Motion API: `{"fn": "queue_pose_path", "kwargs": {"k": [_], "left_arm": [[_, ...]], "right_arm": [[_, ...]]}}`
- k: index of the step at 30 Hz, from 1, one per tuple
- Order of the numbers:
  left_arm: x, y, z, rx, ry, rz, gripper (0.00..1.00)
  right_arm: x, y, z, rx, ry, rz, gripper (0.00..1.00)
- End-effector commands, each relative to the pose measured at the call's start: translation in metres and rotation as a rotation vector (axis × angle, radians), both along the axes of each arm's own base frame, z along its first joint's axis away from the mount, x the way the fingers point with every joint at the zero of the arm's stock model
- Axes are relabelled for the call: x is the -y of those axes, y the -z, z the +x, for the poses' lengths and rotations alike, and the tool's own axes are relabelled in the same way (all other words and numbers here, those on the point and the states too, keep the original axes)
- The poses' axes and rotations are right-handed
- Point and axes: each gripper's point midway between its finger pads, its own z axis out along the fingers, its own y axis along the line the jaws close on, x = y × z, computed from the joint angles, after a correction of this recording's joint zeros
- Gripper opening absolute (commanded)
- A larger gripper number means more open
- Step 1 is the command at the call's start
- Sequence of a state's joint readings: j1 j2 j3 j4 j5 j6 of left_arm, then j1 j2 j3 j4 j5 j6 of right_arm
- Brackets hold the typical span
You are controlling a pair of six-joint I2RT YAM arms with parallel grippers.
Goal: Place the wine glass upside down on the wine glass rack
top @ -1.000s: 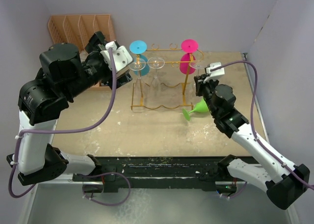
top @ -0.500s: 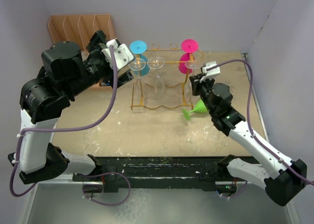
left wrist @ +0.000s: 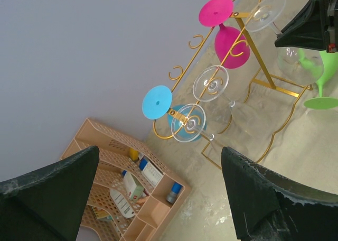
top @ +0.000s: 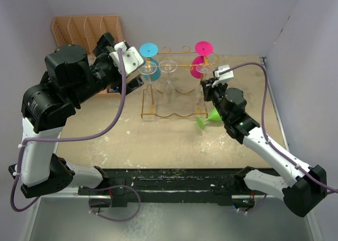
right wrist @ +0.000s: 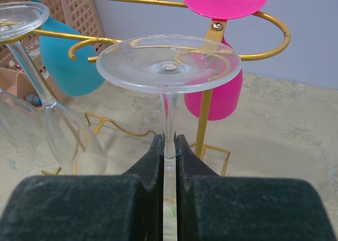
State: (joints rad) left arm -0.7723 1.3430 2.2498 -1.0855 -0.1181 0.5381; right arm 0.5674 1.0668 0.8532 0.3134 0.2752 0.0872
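Note:
The golden wire rack (top: 158,114) stands mid-table and shows in the left wrist view (left wrist: 260,63) and right wrist view (right wrist: 260,54). A pink glass (top: 203,47), a blue glass (top: 149,50) and two clear glasses hang on it upside down. My right gripper (top: 208,89) is shut on the stem of a clear wine glass (right wrist: 169,64), held foot up right beside the rack's right end, in front of the pink glass (right wrist: 224,99). My left gripper (top: 135,62) is open and empty, raised by the rack's left end.
A green glass (top: 211,117) lies on its side right of the rack's base, under my right arm. A peach slotted organizer (top: 87,29) with small items stands at the back left, behind my left arm. Walls close in at the back and right.
My right gripper has carried the clear glass left and back, closer to the rack's right end. The left arm has shifted only slightly.

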Motion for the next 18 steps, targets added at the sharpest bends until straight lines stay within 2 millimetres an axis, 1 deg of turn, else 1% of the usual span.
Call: {"fn": "queue_pose_path", "kwargs": {"k": [1,3,6,11,14,18], "left_arm": [[-0.003,-0.009,0.002,0.017,-0.022,-0.037,0.99],[-0.003,-0.008,0.002,0.017,-0.022,-0.036,0.99],[-0.003,-0.007,0.003,0.015,-0.023,-0.034,0.99],[-0.002,-0.006,0.004,0.013,-0.026,-0.032,0.99],[-0.001,-0.005,0.004,0.01,-0.022,-0.031,0.99],[-0.002,-0.007,0.005,0.015,-0.031,-0.037,0.99]], "right_arm": [[0.008,-0.045,0.006,0.115,0.057,0.088,0.0],[0.009,-0.048,0.005,0.126,0.056,0.087,0.0],[0.008,-0.054,-0.001,0.148,0.032,0.091,0.0],[0.019,-0.057,-0.006,0.157,0.068,0.086,0.0],[0.023,-0.054,-0.003,0.139,0.097,0.066,0.0],[0.02,-0.051,0.002,0.128,0.099,0.053,0.0]]}}
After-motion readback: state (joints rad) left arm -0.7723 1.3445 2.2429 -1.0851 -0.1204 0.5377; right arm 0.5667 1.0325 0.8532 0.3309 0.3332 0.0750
